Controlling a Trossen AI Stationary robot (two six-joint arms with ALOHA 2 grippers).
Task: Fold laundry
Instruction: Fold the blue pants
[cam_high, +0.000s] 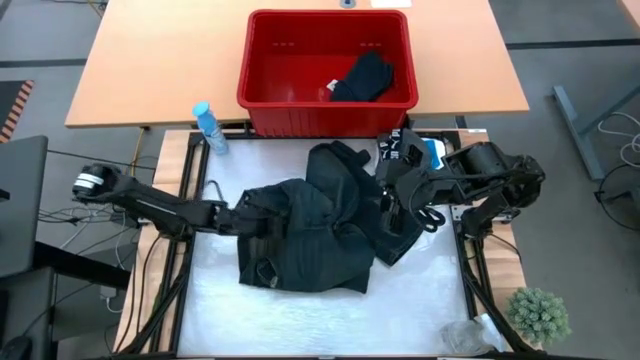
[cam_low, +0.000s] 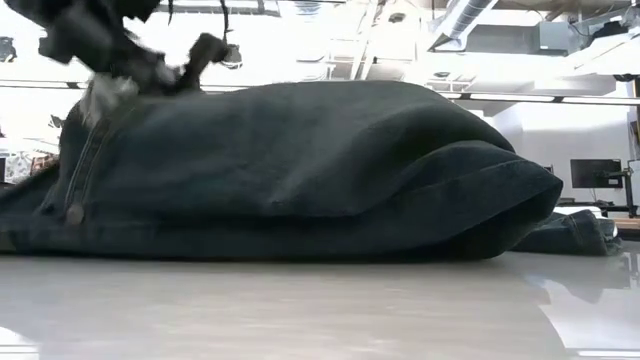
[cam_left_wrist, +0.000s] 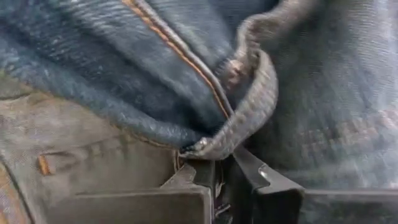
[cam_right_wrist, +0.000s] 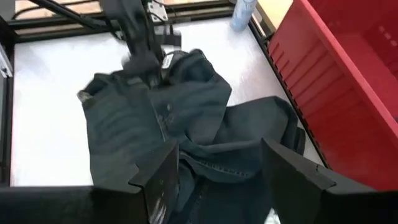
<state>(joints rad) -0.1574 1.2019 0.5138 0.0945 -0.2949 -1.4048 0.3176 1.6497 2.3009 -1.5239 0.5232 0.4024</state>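
Observation:
A pair of dark denim trousers (cam_high: 310, 235) lies in a crumpled heap on the white table top (cam_high: 420, 300). My left gripper (cam_high: 238, 215) reaches in from the table's left and is shut on the heap's left edge. That edge stands raised in the low view (cam_low: 100, 95). My right gripper (cam_right_wrist: 221, 168) hangs open above the heap's right part, with nothing between its fingers. Another black garment (cam_high: 362, 78) lies in the red basket (cam_high: 280, 60) beyond the far edge. My left gripper pinches a thick stitched edge of the trousers (cam_left_wrist: 208, 146) between its two fingers, coming from the table's left and slanting down. The edge curls up out of the fingers. That corner is raised a little, and the rest of the trousers lies on the table.
A blue bottle (cam_high: 208, 125) stands at the table's far left corner. A small green plant (cam_high: 540, 315) and a clear wrapper (cam_high: 465, 335) sit at the near right. The near strip of the table top is bare of cloth.

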